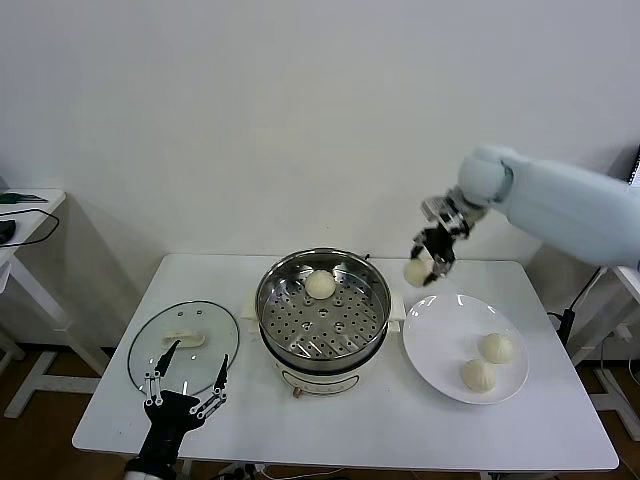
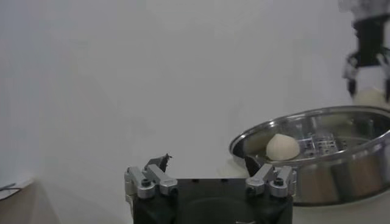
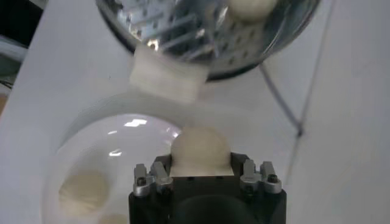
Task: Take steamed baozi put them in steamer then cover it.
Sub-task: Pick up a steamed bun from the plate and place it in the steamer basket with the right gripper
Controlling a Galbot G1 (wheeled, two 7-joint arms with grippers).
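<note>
Overhead, the right end effector (image 1: 424,268) is gripping a baozi (image 1: 416,272), seemingly above the plate's (image 1: 440,375) eleven-o'clock rim; the left end effector (image 1: 185,383) is idling wide open.

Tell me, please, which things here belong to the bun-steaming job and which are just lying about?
Job:
- steamer, one baozi inside
- baozi held in the right gripper, above the table
- two baozi on the white plate
- glass cover on the table
- left gripper, open, near the cover

Lying about:
- side desk
</note>
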